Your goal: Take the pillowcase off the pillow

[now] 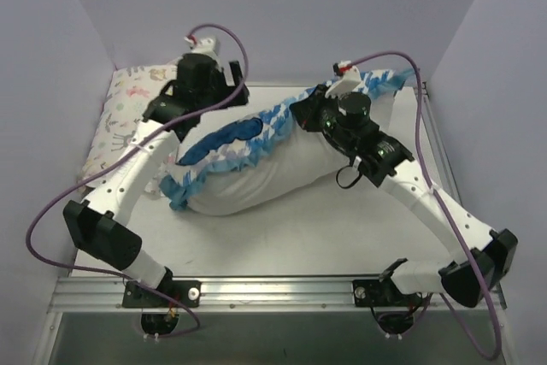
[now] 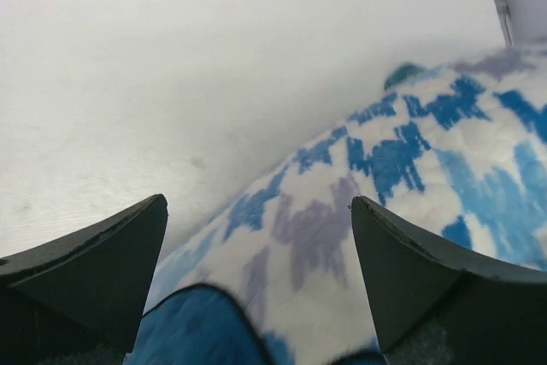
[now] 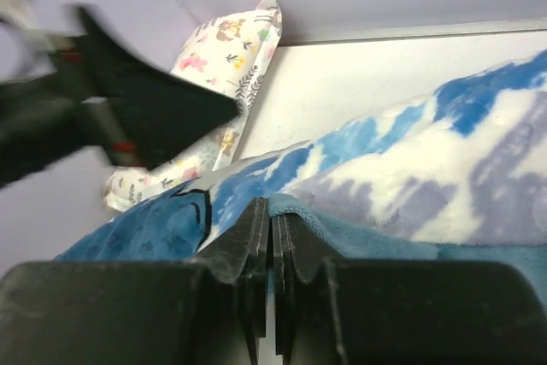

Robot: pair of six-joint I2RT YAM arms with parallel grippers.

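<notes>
Evidently the left tool [image 2: 258, 203] hangs spread wide over the left end of the pillowcase [image 1: 226, 138], which lies mid-bench [image 1: 342, 228] and looks like limp, light cloth that would bunch and slide. At its right, the right tool [image 3: 272, 211] is pressed together against the blue ruffled trim, probably the best handle, though I cannot tell whether any cloth is pinched.

I am reading no words, labels, brands, numbers or signs in any of my views. The pillowcase [image 1: 265, 126] is showing me only its blue, mauve and white print, a dark blue patch, light blue trim and a plain white side. The small pillow [image 1: 115, 121] at the far left of the surface [image 1: 342, 228] is showing only pastel animal drawings, with no lettering I can make out.
</notes>
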